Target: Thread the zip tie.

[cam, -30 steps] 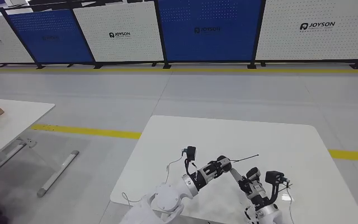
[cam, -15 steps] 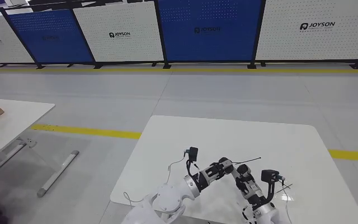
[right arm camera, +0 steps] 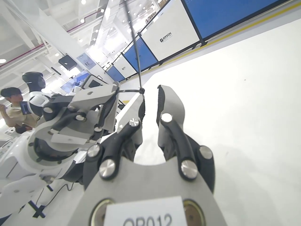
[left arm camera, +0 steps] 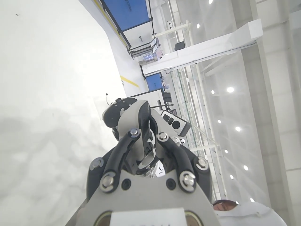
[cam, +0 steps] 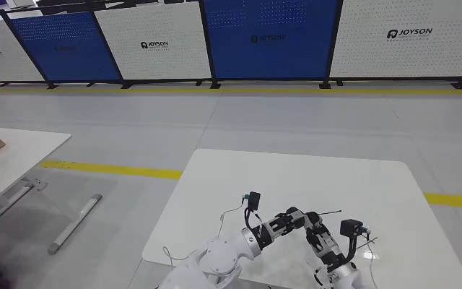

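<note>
A thin black zip tie (cam: 325, 213) hangs over the near part of the white table (cam: 289, 173). My left gripper (cam: 300, 216) is shut on a short stretch of it just beside the head (right arm camera: 141, 91). From the head the long strap (right arm camera: 134, 38) runs away from the gripper, straight and free. My right gripper (right arm camera: 151, 95) is open, and one of its fingertips (right arm camera: 142, 109) sits directly beneath the head, with nothing between the fingers. In the top view the right gripper (cam: 312, 220) is close against the left one. The left wrist view has my left gripper (left arm camera: 143, 109) closed.
Both arms work near the table's front edge (cam: 216, 264), where thin cables (cam: 225, 213) trail from the wrists. The far half of the table lies beyond the grippers. A second white table (cam: 22, 148) stands off to the left across the floor.
The left gripper has carried the zip tie a little to the right and nearer the front edge. The right gripper has closed in until the two grippers almost touch.
</note>
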Controlling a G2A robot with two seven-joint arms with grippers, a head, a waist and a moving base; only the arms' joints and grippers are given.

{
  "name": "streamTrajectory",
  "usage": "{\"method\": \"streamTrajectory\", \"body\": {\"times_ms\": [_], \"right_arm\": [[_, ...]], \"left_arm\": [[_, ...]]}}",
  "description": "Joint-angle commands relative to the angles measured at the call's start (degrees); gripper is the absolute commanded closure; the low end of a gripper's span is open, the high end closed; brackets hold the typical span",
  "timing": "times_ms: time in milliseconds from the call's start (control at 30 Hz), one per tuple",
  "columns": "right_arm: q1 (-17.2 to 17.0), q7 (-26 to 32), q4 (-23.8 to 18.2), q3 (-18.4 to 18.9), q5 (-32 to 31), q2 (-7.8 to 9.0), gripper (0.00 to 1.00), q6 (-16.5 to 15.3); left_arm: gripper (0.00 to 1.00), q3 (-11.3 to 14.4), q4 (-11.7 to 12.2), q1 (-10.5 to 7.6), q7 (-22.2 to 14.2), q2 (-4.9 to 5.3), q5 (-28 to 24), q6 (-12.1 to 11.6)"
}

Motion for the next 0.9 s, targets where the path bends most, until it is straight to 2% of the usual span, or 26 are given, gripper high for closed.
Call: {"method": "streamTrajectory", "body": {"times_ms": [0,100,467,533,600,767,867], "right_arm": [[0.07,0.17,0.04,-0.05,-0.01,0.01,0.82,-0.01],[0.19,0.39,0.1,-0.14,-0.06,0.02,0.78,-0.11],[-0.03,0.55,-0.09,-0.17,-0.51,0.11,0.8,-0.45],[-0.15,0.09,-0.18,-0.15,-0.01,0.1,0.77,-0.82],[-0.33,-0.51,-0.34,0.04,0.5,0.11,0.81,-1.17],[-0.63,-0.88,-0.6,0.33,0.63,0.16,0.82,-1.16],[-0.65,-0.84,-0.65,0.31,0.63,0.16,0.88,-1.04]], "left_arm": [[1.0,0.07,0.1,-0.1,0.03,-0.04,0.04,0.0],[1.0,0.1,0.16,-0.15,0.2,-0.08,0.17,0.02],[1.0,0.05,0.32,-0.1,0.62,-0.16,0.44,0.11],[1.0,0.05,0.32,-0.07,0.62,-0.17,0.46,0.02],[1.0,0.1,0.31,0.0,0.56,-0.18,0.6,-0.01],[1.0,0.2,0.34,-0.04,0.41,-0.22,0.7,0.06],[1.0,0.21,0.37,-0.05,0.42,-0.25,0.7,0.05]]}}
